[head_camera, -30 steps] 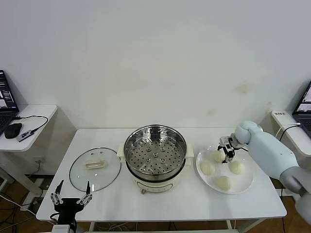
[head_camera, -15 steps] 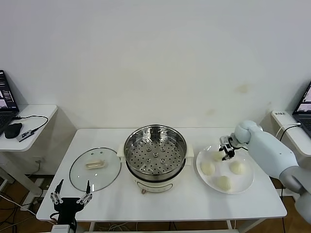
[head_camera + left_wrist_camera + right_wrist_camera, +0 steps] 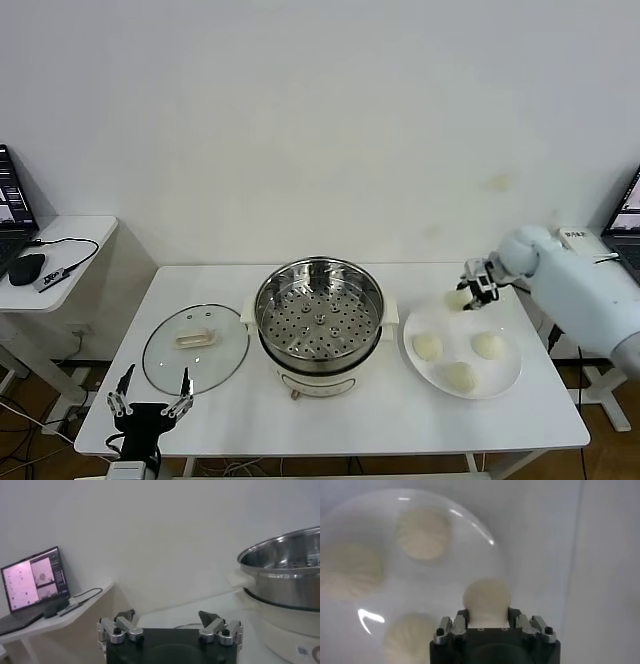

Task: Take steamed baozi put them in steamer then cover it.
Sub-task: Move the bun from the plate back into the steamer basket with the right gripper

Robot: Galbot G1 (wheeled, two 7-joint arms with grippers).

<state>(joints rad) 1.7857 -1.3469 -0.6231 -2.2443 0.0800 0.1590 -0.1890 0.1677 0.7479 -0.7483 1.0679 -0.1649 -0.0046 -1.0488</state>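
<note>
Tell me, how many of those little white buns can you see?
4: three buns lie on the white plate at and; the fourth bun is held above it in the right pincer.

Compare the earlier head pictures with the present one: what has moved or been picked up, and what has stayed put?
The right gripper has shut on one bun and lifted it off the plate, moving up and slightly to the robot's right. Three buns remain on the plate. The steamer, the glass lid and the open left gripper at the table's near edge are unchanged.
</note>
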